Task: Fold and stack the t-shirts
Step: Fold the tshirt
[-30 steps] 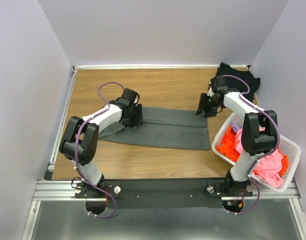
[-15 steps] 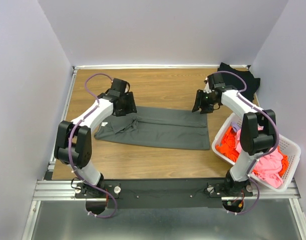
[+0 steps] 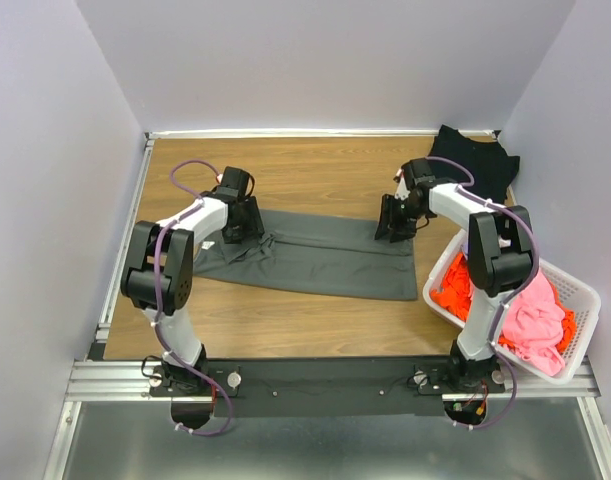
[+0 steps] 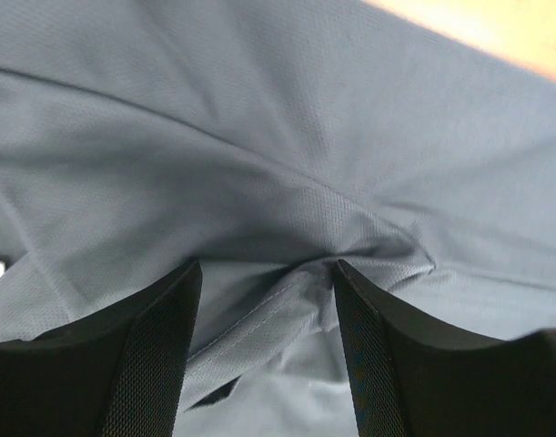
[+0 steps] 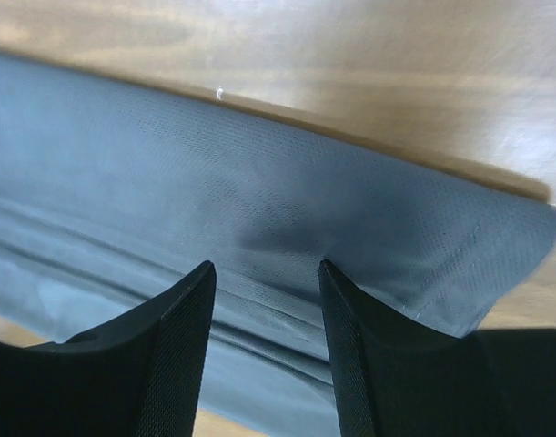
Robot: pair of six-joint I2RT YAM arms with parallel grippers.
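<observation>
Across the middle of the wooden desk point(image 3: 315, 180), top view: a dark grey cloth t-shirt point(image 3: 325, 258), folded lengthwise into a long band, lies flat. The left jaws stand over puckered cloth well inside its far edge at the end nearer the desk's left edge, and the right jaws over the same edge at the opposite end. Within the last second the left jaws lifted away and returned, while the right jaws drew in from the bare wood beyond. A crumpled black t-shirt point(image 3: 470, 160) occupies the far right corner. Orange point(image 3: 450, 290) and pink point(image 3: 540, 320) t-shirts fill a white slatted plastic basket point(image 3: 583, 295) at the right edge.

Left wrist view: jaws partly open, straddling a raised pucker and seam of the grey cloth point(image 4: 259, 137); nothing gripped.

Right wrist view: jaws partly open above the band's far edge point(image 5: 259, 200), near its corner; nothing gripped.

Judgement: both arms are now placed for a paired pinch, probably for the next fold. Stacking has not begun.
</observation>
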